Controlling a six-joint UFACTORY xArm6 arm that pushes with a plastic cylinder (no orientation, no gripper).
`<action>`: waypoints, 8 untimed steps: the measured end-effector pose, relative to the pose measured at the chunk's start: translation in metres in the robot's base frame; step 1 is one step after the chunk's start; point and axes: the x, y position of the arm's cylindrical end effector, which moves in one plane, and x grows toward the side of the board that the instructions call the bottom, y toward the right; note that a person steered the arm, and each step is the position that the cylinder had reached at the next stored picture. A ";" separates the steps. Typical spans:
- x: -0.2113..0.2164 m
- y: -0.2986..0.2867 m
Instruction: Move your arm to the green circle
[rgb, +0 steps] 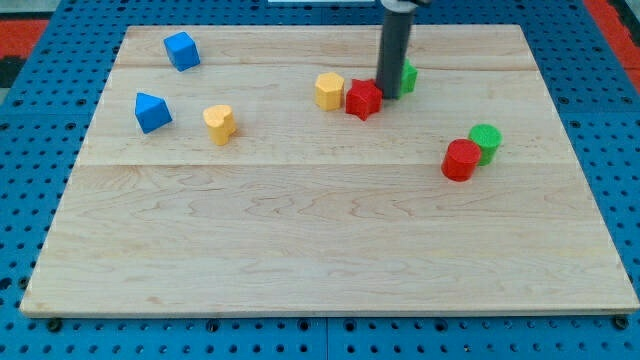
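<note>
Wooden bench (300, 250): my tip (387, 95), no jaws on it, touches the red star (364, 98), green circle (486, 141) well apart.

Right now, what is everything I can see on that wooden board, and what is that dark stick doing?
Blue cube: one, blue, top left.
Blue block: one, blue, left side, below the cube.
Yellow heart-like block: one, yellow, right of that blue block.
Yellow block: one, yellow, top centre.
Red star: one, red, just right of the yellow block.
Green block: one, green, partly hidden behind the rod.
Green circle: one, green, right side.
Red cylinder: one, red, touching the green circle's lower left.
Wooden board: one, pale wood.
My tip: dark rod's end, beside the red star's right edge.
</note>
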 end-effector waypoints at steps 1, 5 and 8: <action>-0.008 -0.006; -0.044 0.027; -0.054 0.079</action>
